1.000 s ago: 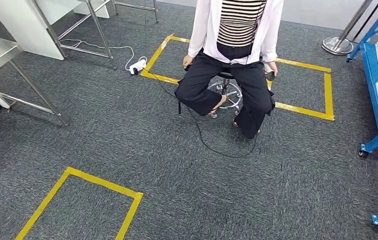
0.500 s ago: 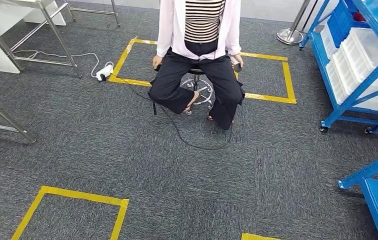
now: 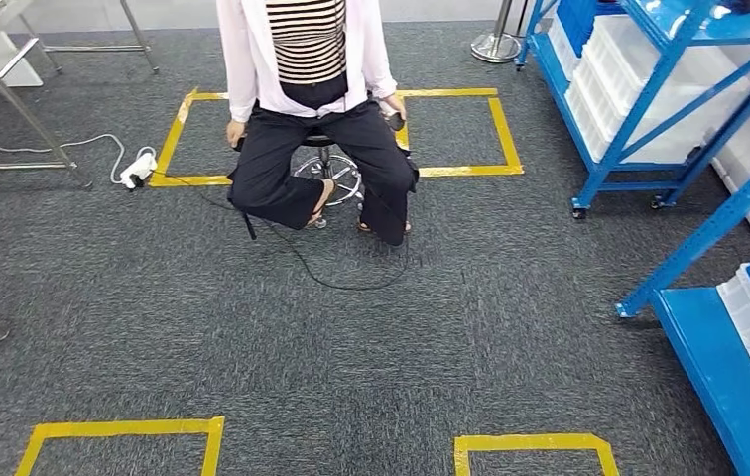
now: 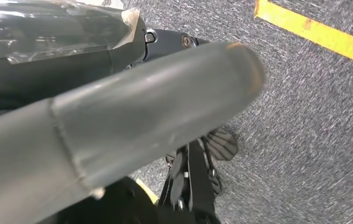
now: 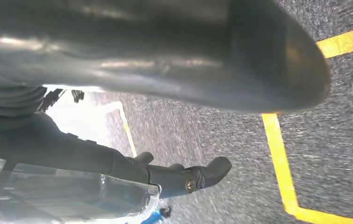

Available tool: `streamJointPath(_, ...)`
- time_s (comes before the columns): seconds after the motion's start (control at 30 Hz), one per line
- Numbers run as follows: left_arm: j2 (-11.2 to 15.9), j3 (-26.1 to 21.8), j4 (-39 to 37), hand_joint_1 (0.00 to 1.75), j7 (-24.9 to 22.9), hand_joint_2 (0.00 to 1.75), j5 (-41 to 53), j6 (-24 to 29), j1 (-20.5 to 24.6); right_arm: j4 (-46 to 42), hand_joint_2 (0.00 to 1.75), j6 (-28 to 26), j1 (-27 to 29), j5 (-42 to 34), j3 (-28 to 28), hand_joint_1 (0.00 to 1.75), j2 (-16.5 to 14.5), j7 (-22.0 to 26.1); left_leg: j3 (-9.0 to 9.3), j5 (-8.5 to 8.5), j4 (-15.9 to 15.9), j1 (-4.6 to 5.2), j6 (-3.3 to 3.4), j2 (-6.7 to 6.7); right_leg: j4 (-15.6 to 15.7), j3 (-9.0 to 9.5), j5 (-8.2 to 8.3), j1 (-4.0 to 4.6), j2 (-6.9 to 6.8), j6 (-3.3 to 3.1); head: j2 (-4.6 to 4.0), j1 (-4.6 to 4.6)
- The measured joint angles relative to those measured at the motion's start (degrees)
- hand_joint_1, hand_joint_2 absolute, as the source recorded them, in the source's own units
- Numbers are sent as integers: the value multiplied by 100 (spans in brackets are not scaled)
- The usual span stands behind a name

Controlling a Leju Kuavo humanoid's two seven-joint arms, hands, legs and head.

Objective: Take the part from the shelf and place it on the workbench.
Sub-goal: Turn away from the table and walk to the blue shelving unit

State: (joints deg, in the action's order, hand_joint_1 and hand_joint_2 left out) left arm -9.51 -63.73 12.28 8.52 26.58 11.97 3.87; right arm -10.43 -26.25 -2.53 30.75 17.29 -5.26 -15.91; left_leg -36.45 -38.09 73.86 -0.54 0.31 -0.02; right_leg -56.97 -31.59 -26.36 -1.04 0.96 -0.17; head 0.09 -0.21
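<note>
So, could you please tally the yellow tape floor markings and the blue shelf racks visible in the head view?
Yellow tape rectangles: 3 — behind the seated person, near left, near right.
Blue shelf racks: 2 — far, near.
Total: 5

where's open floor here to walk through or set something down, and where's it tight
Open carpet lies between the seated person and the two near yellow tape squares. Tight on the right by the blue shelves, and around the stool's trailing cable.
</note>
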Motion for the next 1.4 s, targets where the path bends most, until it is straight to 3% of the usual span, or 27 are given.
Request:
streamJointPath(0.07,1,0,0,0,-2,0,0,2,-1,0,0,0,11,0,1,0,2,-1,-11,165,-41,-8,11,-11,-4,3,2,7,125,1,0,-1)
streamJointPath(0.13,1,0,0,0,-4,0,0,4,-1,0,0,0,17,0,2,0,0,-1,277,604,-702,-29,34,-114,-7,22,5,8,273,7,0,-3)
streamJointPath(0.2,1,2,-1,0,-7,0,0,5,-3,0,0,0,1,0,3,0,-5,-1,574,893,-1382,-52,48,-369,-24,11,18,31,410,36,0,-4)
streamJointPath(0.27,1,6,-2,0,-8,0,0,5,-5,0,0,-1,-9,0,5,0,-8,0,645,927,-1592,-32,70,-471,-25,-54,55,40,531,102,0,-3)
streamJointPath(0.33,-4,8,-2,0,-5,0,-1,4,0,1,0,-4,11,0,10,0,-7,1,643,974,-1645,-5,148,-333,-26,-138,84,25,585,184,0,0)
streamJointPath(0.4,-7,9,-2,0,1,0,-2,4,4,1,0,-10,18,-1,19,0,-8,2,642,1038,-1720,-3,249,-174,-310,-312,-81,34,347,188,0,18)
streamJointPath(0.47,-4,9,-2,0,5,0,-2,3,-7,0,0,-15,4,-1,26,0,-15,4,620,1062,-1743,8,297,3,-1033,-655,-452,36,52,144,0,50)
streamJointPath(0.53,-2,9,-2,0,7,0,-2,3,-16,1,0,-15,5,-1,30,0,-19,10,595,1066,-1740,24,302,183,-1658,-915,-698,25,-20,171,0,67)
streamJointPath(0.57,-3,10,-2,0,7,0,-2,3,-16,1,0,-15,14,-1,32,0,-16,13,587,1066,-1739,28,301,264,-1691,-890,-699,20,-35,211,0,69)
streamJointPath(0.63,-13,11,-2,0,8,0,-2,3,-13,1,0,-15,25,2,36,0,-7,19,593,1063,-1734,30,291,409,-1059,-482,-487,8,-146,308,0,76)
streamJointPath(0.7,-19,11,-3,0,10,0,-2,3,-12,0,0,-15,10,7,37,0,-3,19,612,1044,-1718,57,244,527,-250,-11,-247,17,-412,330,0,92)
streamJointPath(0.77,-19,12,-3,0,11,0,-2,4,-6,0,0,-15,-2,9,38,0,-5,20,639,1027,-1705,87,179,627,21,120,-147,46,-523,261,0,78)
streamJointPath(0.83,-24,13,-3,0,11,0,-2,5,12,0,0,-15,6,8,40,0,-3,20,665,1012,-1703,69,111,701,27,101,-112,36,-405,173,0,51)
streamJointPath(0.9,-26,14,-3,0,12,0,-2,5,22,0,0,-17,7,7,48,0,2,19,620,867,-1548,31,37,497,49,111,-81,-6,-288,88,0,32)
streamJointPath(0.97,-25,16,-5,0,10,0,-1,5,9,0,0,-19,-6,7,60,0,3,19,360,483,-928,1,-3,154,55,100,-48,-10,-162,18,0,-1)
streamJointPath(1.03,-26,17,-8,0,7,0,1,5,-7,0,0,-20,-8,7,77,0,-3,19,28,177,-201,-9,-7,22,50,84,-27,18,-19,-20,0,-19)
streamJointPath(1.07,-26,17,-8,0,6,0,1,5,-10,0,0,-20,-2,6,85,0,-4,19,-40,193,-76,-11,-3,7,47,85,-23,27,56,-25,0,-22)
streamJointPath(1.1,-25,17,-9,0,5,0,3,4,-11,0,0,-20,2,5,91,0,-3,19,-3,330,-180,-14,3,-7,43,91,-21,31,135,-28,0,-24)
streamJointPath(1.13,-25,17,-9,0,5,0,5,4,-10,0,0,-20,2,5,95,0,-3,19,132,554,-495,-24,10,-45,37,100,-20,31,218,-26,0,-25)
streamJointPath(1.2,-23,18,-11,0,3,0,10,2,-9,0,0,-20,-9,6,98,0,-5,19,479,904,-1262,-59,22,-311,16,92,-18,43,368,-10,0,-27)
streamJointPath(1.27,-23,20,-14,0,-3,0,14,-1,-7,0,0,-20,-22,3,102,0,-6,19,620,978,-1599,-59,44,-507,4,32,5,51,491,48,0,-28)
streamJointPath(1.33,-28,20,-16,0,-11,0,18,0,-3,0,0,-20,-15,-1,107,0,-4,19,610,1000,-1632,-22,108,-416,18,-45,47,42,601,134,0,-31)
streamJointPath(1.4,-36,20,-17,0,-15,0,21,2,4,0,0,-20,-2,-4,116,0,1,19,621,1065,-1717,-17,213,-267,-99,-156,-3,42,446,169,0,-20)
